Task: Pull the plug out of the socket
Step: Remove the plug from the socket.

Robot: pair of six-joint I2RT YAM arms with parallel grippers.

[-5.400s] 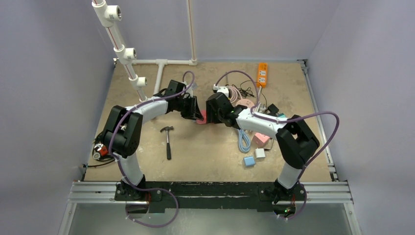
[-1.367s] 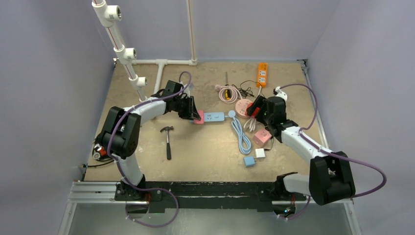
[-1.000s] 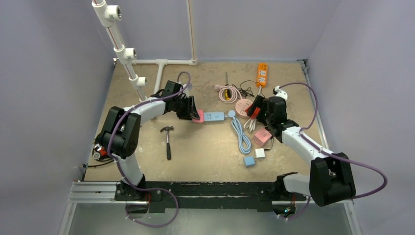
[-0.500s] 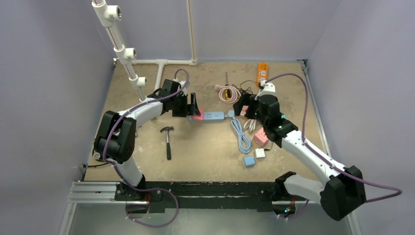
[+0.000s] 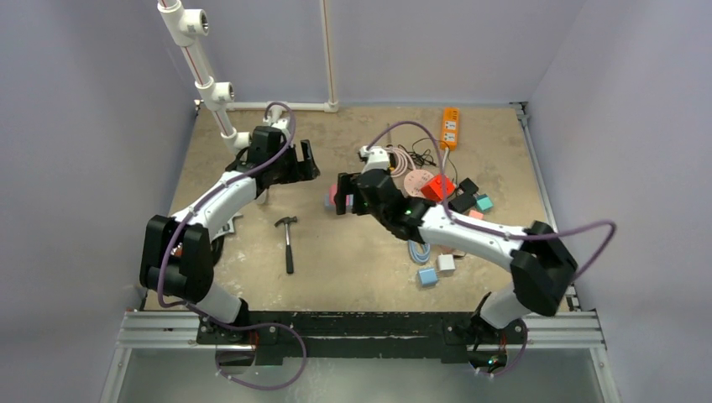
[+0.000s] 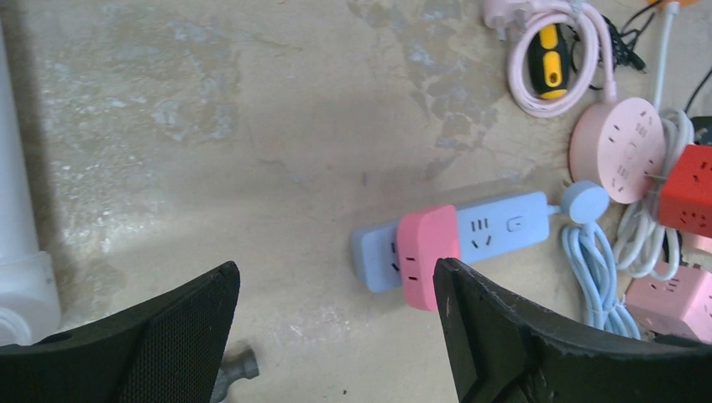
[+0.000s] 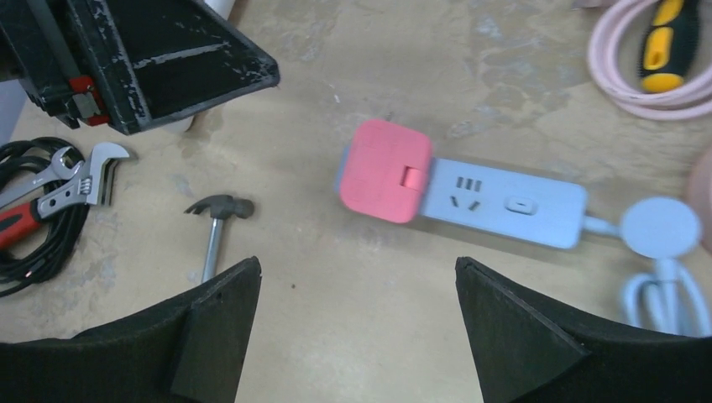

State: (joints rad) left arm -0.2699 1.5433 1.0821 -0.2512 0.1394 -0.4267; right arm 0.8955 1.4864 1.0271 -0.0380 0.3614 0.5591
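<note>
The pink plug (image 7: 386, 170) sits plugged into the left end of the light blue socket strip (image 7: 512, 201), which lies flat on the table. From the left wrist view the plug (image 6: 426, 256) and the strip (image 6: 495, 227) lie ahead of my left gripper (image 6: 336, 336), which is open, empty and apart from them. In the top view the left gripper (image 5: 306, 161) hangs back and to the left of the strip. My right gripper (image 5: 342, 193) hovers over the plug end, hiding most of the strip there. In its own view the right gripper (image 7: 357, 327) is open and empty, short of the plug.
A hammer (image 5: 288, 239) lies near the plug's left. Wrenches and black cable (image 7: 59, 189) lie further left. A pink round socket (image 6: 628, 147), a red cube (image 6: 688, 189), coiled cables, a screwdriver (image 6: 550, 71) and an orange strip (image 5: 451, 126) crowd the right. White pipes (image 5: 220, 92) stand back left.
My left gripper opened, let go of the pink plug and drew back to the left. My right arm swung in from the right to above the plug.
</note>
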